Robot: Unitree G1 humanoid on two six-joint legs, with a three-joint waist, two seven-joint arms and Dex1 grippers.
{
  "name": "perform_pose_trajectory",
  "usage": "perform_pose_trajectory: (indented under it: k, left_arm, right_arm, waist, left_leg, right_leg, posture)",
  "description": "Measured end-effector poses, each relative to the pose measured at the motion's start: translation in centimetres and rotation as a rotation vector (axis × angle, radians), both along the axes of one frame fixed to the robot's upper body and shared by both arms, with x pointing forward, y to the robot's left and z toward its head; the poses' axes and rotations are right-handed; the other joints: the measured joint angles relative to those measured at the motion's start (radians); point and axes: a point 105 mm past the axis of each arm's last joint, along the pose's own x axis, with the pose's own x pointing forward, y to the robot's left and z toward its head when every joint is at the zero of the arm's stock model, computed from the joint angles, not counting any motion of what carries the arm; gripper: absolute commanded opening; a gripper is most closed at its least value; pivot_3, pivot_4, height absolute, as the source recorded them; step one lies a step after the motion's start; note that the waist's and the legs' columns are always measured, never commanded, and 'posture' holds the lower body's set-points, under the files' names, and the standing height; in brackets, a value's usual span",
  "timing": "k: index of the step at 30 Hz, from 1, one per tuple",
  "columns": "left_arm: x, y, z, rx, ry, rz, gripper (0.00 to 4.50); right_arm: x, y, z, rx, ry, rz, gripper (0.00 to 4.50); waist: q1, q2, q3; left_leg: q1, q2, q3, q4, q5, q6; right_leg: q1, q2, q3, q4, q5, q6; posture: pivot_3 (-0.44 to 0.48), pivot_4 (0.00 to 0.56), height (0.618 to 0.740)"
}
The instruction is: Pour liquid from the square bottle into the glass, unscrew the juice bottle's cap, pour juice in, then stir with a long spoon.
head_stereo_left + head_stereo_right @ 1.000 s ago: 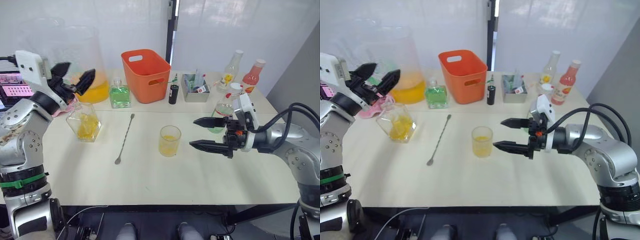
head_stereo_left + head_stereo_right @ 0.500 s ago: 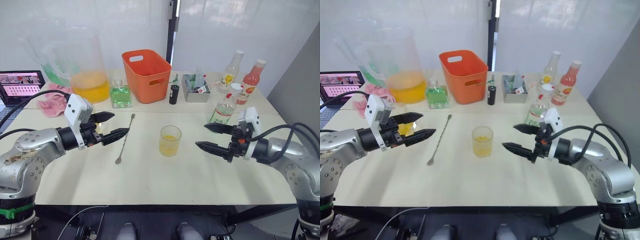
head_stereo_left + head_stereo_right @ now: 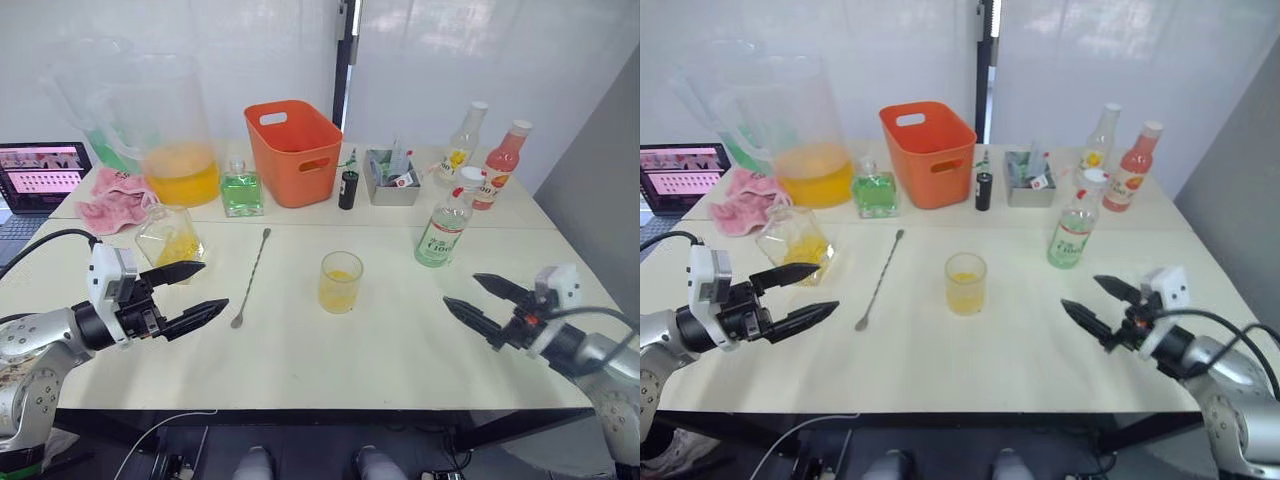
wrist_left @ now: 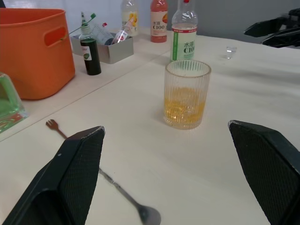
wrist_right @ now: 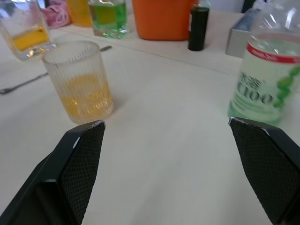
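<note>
First pour looks done: glass (image 3: 340,282) at table middle with a low layer of yellow liquid (image 4: 184,108) in the bottom, and square bottle (image 3: 170,238) standing upright on the left side, apart from the glass, some yellow still inside. No stopper visible on it, as far as can be told.

Second step looks not yet begun. Juice bottle (image 3: 443,226) upright to the right of the glass, well apart from it, white cap (image 3: 470,177) on the neck. Juice (image 5: 265,96) inside nearly colourless, level fairly high. Probably left to do: unscrew the cap, pour the juice, stir.

Spoon (image 3: 250,276) flat on the table between square bottle and glass, bowl toward the near edge, thin stem toward the back. Not touched, so stirring also left.

Left gripper (image 3: 188,292) low over the near left part of the table, spread wide, empty. Fingertips toward the spoon bowl, near but not touching. Square bottle just behind it.

Right gripper (image 3: 478,303) low over the near right part of the table, also wide apart, holding nothing. Fingers toward the table middle, juice bottle behind and a little to its left, apart from it. Touching nothing.

In left wrist view, a small clear object lying on the table near the juice bottle; too small to tell what.

Likely next: one gripper to steady the juice bottle body, the other on the cap. Smooth round plastic, so a risk of turning in the grip.
</note>
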Motion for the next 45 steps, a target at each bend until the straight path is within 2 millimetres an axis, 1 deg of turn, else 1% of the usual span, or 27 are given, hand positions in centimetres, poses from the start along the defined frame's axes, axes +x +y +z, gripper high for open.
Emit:
perform_pose_trajectory:
  k: [1, 6, 11, 14, 16, 19, 23, 25, 28, 31, 36, 41, 45]
  left_arm:
    - [0.0, 0.2, -0.3, -0.005, 0.009, 0.008, 4.48]
    - [-0.4, 0.0, -0.5, -0.001, -0.006, 0.004, 4.48]
    - [-0.6, 0.0, -0.5, -0.024, -0.003, 0.013, 4.48]
    - [-0.8, 0.1, -0.5, -0.028, -0.005, 0.023, 4.48]
    - [-1.1, 0.0, -0.5, -0.040, -0.008, 0.028, 4.48]
    - [-1.5, -0.7, 0.2, -0.082, -0.024, 0.023, 4.48]
    - [-1.9, -1.9, 1.5, -0.108, -0.053, 0.006, 4.48]
    - [-2.2, -2.5, 2.0, -0.119, -0.064, -0.001, 4.48]
    - [-2.6, -3.2, 2.6, -0.118, -0.086, -0.009, 4.48]
    - [-2.8, -3.4, 2.6, -0.123, -0.079, 0.000, 4.48]
    - [-3.5, -3.4, 1.9, -0.120, -0.047, 0.023, 4.48]
    - [-3.9, -3.4, 1.4, -0.121, -0.027, 0.032, 4.48]
    - [-4.1, -3.6, 1.3, -0.116, -0.026, 0.031, 4.48]
  right_arm:
    - [-0.1, -0.3, -0.3, 0.005, 0.008, -0.012, 4.50]
    - [-0.5, -0.9, -0.4, -0.010, -0.011, -0.036, 4.50]
    - [0.2, -1.3, -0.1, 0.006, -0.026, -0.065, 4.50]
    - [1.4, -1.6, 0.7, 0.028, -0.044, -0.093, 4.50]
    - [2.8, -1.6, 1.7, 0.049, -0.067, -0.112, 4.50]
    - [5.1, -1.6, 3.6, 0.072, -0.115, -0.135, 4.50]
    - [8.4, -1.0, 5.7, 0.087, -0.152, -0.138, 4.50]
    - [9.9, -0.7, 6.4, 0.077, -0.154, -0.138, 4.50]
    - [11.5, -0.3, 7.0, 0.054, -0.157, -0.133, 4.50]
    - [12.6, 0.0, 7.4, 0.033, -0.160, -0.128, 4.50]
    - [14.8, 0.6, 7.6, 0.031, -0.168, -0.131, 4.50]
    - [16.0, 0.9, 8.2, 0.030, -0.178, -0.135, 4.50]
    - [16.6, 1.3, 8.8, 0.028, -0.192, -0.117, 4.50]
  waist:
    - [-0.001, 0.000, 0.000]
    - [-0.007, 0.001, 0.000]
    - [-0.005, 0.001, 0.000]
    - [-0.008, 0.001, 0.000]
    - [-0.013, 0.001, 0.000]
    - [-0.018, 0.001, 0.000]
    - [-0.023, 0.001, 0.000]
    - [-0.024, 0.001, 0.000]
    - [-0.026, 0.001, 0.000]
    - [-0.026, 0.001, 0.000]
    - [-0.030, 0.001, 0.000]
    - [-0.028, 0.001, 0.000]
    - [-0.028, 0.001, 0.000]
  left_leg:
    - [0.000, 0.000, 0.000, 0.000, 0.000, 0.000]
    - [0.002, 0.001, 0.001, 0.000, 0.000, 0.000]
    - [0.002, 0.001, 0.002, 0.000, 0.000, 0.000]
    - [0.002, 0.001, 0.002, 0.000, 0.000, 0.000]
    - [0.002, 0.001, 0.002, 0.000, 0.000, 0.000]
    - [0.002, 0.001, 0.002, 0.000, 0.000, 0.000]
    - [0.001, 0.001, 0.002, 0.000, 0.000, 0.000]
    - [0.001, 0.001, 0.002, 0.000, 0.000, 0.000]
    - [0.001, 0.001, 0.002, -0.001, 0.000, 0.000]
    - [0.001, 0.000, 0.002, -0.001, 0.000, 0.000]
    - [0.001, 0.001, 0.003, -0.001, 0.000, 0.000]
    - [0.001, 0.000, 0.002, -0.001, 0.000, 0.000]
    - [0.001, 0.001, 0.002, -0.001, 0.000, 0.000]
  right_leg:
    - [0.000, 0.000, 0.000, 0.000, 0.000, 0.000]
    - [0.000, 0.000, 0.001, 0.001, 0.001, -0.001]
    - [0.000, 0.000, 0.001, 0.000, 0.001, -0.001]
    - [0.000, 0.000, 0.002, 0.000, 0.001, -0.001]
    - [0.000, 0.000, 0.002, 0.000, 0.001, -0.001]
    - [0.000, 0.000, 0.002, 0.000, 0.001, -0.001]
    - [0.000, 0.000, 0.002, 0.000, 0.001, -0.001]
    - [0.000, 0.000, 0.002, 0.000, 0.001, -0.001]
    - [0.000, 0.000, 0.002, 0.000, 0.001, 0.000]
    - [0.000, 0.000, 0.002, 0.000, 0.001, 0.000]
    - [-0.001, 0.000, 0.002, 0.000, 0.001, 0.000]
    - [-0.001, 0.000, 0.002, 0.000, 0.001, 0.000]
    - [0.000, 0.000, 0.002, 0.000, 0.001, 0.000]
  posture:
    - [0.000, 0.150, 0.740]
    - [0.000, 0.150, 0.740]
    - [0.000, 0.150, 0.740]
    - [0.000, 0.150, 0.740]
    - [0.000, 0.150, 0.740]
    - [0.000, 0.150, 0.740]
    - [0.000, 0.150, 0.740]
    - [0.000, 0.150, 0.740]
    - [0.000, 0.150, 0.740]
    - [0.000, 0.150, 0.740]
    - [0.000, 0.150, 0.740]
    - [0.000, 0.150, 0.740]
    - [0.000, 0.150, 0.740]
